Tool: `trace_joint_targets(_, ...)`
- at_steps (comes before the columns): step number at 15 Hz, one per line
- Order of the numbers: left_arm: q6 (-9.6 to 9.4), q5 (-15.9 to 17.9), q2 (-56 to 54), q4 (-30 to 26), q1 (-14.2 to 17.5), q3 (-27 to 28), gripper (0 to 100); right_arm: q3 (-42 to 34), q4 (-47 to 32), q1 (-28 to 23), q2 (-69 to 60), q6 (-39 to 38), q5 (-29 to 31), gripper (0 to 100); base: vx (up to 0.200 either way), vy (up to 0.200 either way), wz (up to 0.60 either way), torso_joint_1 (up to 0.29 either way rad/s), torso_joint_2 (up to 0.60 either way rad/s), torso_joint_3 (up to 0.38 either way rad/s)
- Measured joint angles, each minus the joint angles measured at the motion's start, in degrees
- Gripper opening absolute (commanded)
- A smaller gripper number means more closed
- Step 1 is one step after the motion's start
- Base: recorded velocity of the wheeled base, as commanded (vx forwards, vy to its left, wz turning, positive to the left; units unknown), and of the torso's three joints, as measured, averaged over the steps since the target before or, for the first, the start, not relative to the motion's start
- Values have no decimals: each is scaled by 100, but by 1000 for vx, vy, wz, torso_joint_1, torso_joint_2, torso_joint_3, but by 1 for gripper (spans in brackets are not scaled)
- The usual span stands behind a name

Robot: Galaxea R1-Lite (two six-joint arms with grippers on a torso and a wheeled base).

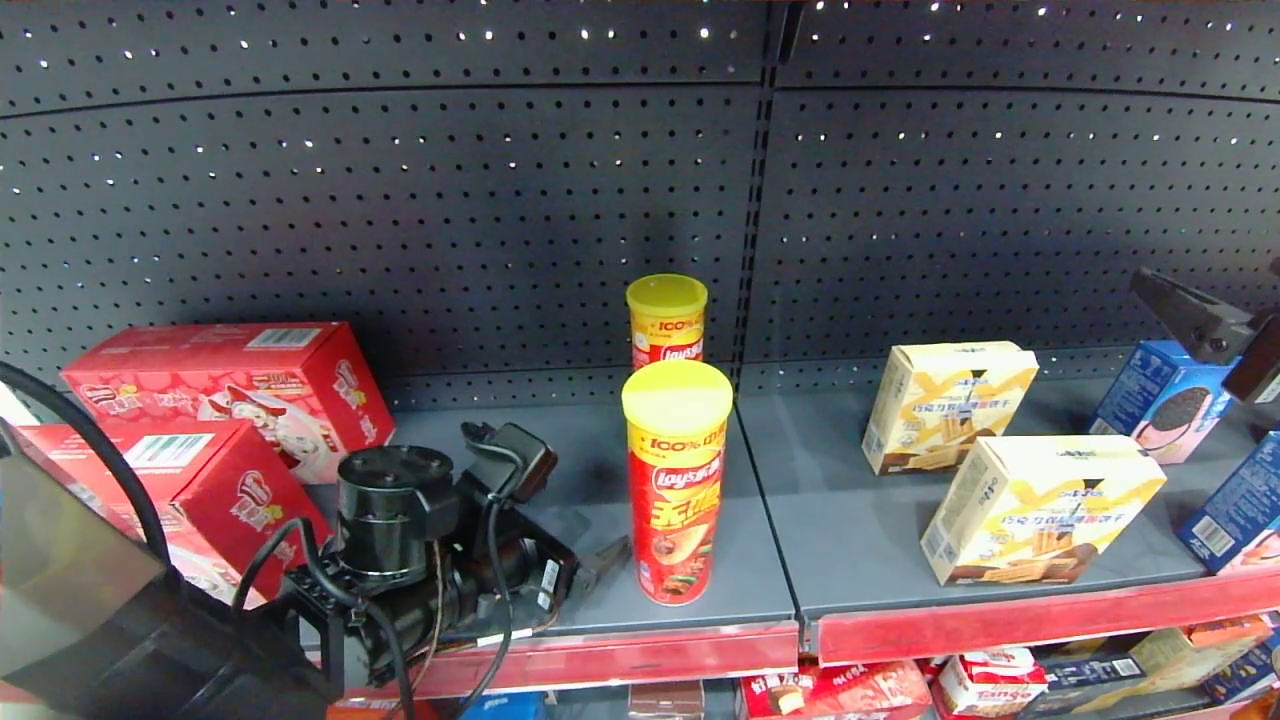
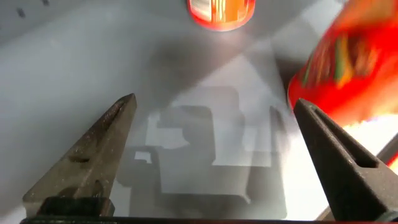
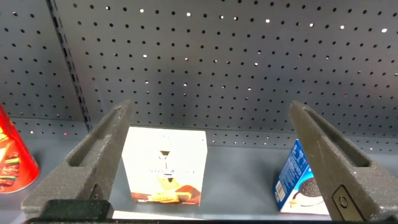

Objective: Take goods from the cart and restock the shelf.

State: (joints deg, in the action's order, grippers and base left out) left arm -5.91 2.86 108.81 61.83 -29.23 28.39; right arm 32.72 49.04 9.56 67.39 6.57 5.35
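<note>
Left gripper (image 1: 603, 557): it lies low over the shelf (image 1: 860, 540), with its fingers spread wide and nothing between them.
Front chip can (image 1: 677, 485): it stands upright just beside the tip of this gripper's far finger, on the side toward the right arm. I cannot tell if finger and can touch.
Back chip can (image 1: 666, 320): it is upright, further ahead of the left gripper, behind the front can and near the pegboard wall (image 1: 500, 220).
Red boxes (image 1: 230, 385): they are near the left gripper on its outer side, away from the cans.
Right gripper (image 1: 1195, 315): it is held high and well apart from the left one, also wide and empty.
Yellow boxes (image 1: 945, 405): there are two on the shelf, below and ahead of the right gripper.
Blue cookie box (image 1: 1160, 400): it is close under the right gripper.
Step in hand: I judge that the front can is already placed and that the left arm must now leave the shelf.
How to do it well: keep the fingers wide and draw the gripper straight back along its own line. Do not swing it toward the can, which is tall, narrow and near the shelf edge, so a small push may tip it. Lift a little before the front lip of the shelf.
</note>
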Motion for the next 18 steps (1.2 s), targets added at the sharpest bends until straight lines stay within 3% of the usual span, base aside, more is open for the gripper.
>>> trace_joint_targets(18,12,2,423,-20,11,622,100,7,9,-5,121,-44,-100,100,0,0,0,0,0,0)
